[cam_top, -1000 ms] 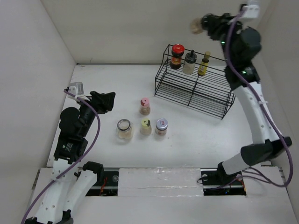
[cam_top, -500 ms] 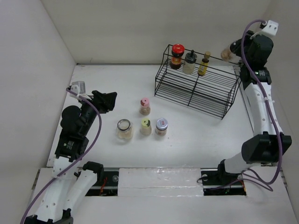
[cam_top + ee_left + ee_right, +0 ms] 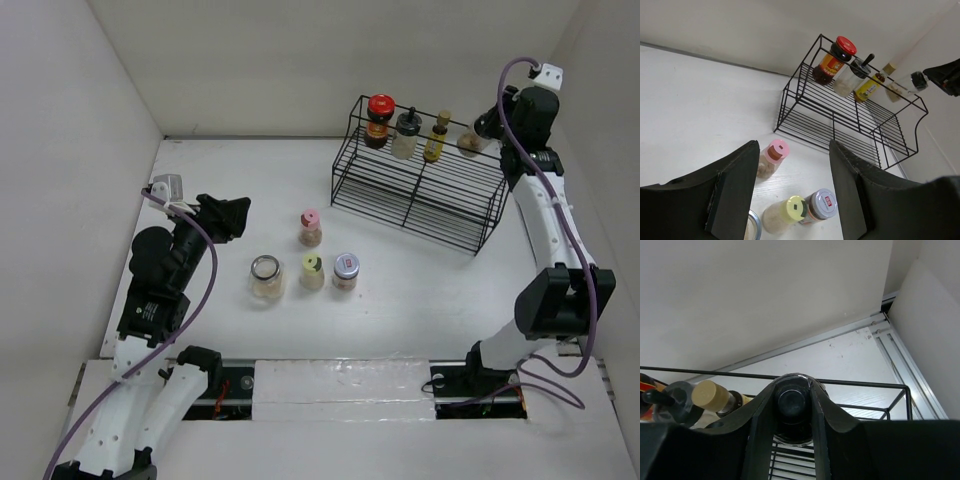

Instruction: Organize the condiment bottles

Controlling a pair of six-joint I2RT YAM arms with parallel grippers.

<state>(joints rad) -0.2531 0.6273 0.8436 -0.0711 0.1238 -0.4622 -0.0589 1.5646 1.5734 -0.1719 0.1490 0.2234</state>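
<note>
Right wrist view: the black-capped jar (image 3: 791,402) was pinched at the cap by the right claw (image 3: 793,391), judged slick, breakable.

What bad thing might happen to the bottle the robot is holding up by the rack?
The right gripper holds the black-capped bottle only by its cap, and the bottle leans over the right end of the wire rack's top shelf. Let go like that, it might topple or roll off. It is also close to the slim yellow bottle, so a nudge might knock that one over.
</note>
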